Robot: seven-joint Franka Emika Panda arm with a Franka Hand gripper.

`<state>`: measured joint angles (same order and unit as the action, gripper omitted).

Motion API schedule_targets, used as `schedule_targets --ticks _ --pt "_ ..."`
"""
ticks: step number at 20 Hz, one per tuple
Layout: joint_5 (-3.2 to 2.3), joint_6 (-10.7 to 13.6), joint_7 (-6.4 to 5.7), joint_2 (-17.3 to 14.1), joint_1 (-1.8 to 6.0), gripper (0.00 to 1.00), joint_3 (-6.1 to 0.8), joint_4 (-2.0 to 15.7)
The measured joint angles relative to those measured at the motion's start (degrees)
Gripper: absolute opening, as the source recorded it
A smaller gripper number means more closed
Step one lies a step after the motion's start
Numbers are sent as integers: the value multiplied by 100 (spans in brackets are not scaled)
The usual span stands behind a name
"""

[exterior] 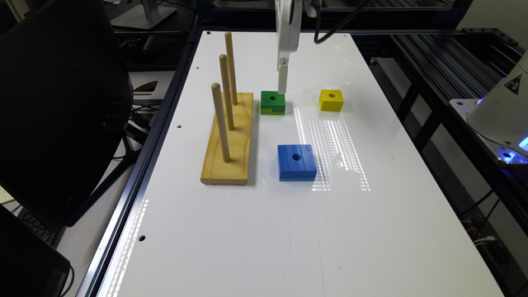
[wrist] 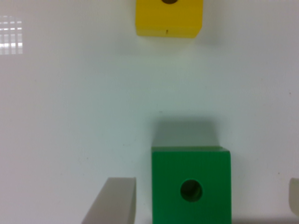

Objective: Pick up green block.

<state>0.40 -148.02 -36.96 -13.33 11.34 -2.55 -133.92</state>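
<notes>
On the white desk (exterior: 255,231), the nearest thing in the exterior view is the flat blue block (exterior: 296,162), lying with its round centre hole up. Just to the exterior view's left of it stands a wooden base (exterior: 229,140) with three upright pegs (exterior: 221,121) in a row running away from the camera.

Farther back sits the green block (exterior: 272,102), dark green on top with a lime-green lower band, close beside the far end of the wooden base but apart from it. The yellow block (exterior: 331,100) lies at about the same depth, well apart toward the exterior view's right.

The gripper (exterior: 282,84) hangs above the green block, clear of it. In the wrist view the fingers (wrist: 112,200) are spread apart and grasp nothing: the green block (wrist: 191,185) sits between them, nearer one finger than the other, with bare desk showing on both sides, and the yellow block (wrist: 169,18) lies beyond it.
</notes>
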Motion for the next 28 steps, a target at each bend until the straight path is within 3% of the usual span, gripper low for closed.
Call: schedule_targets --ticks 19,24,28 --pt "-12 -47 1 -87 1 100 6 99" --pt "-45 -504 1 -590 3 100 10 145" --pt "-69 -557 1 -770 6 100 13 283"
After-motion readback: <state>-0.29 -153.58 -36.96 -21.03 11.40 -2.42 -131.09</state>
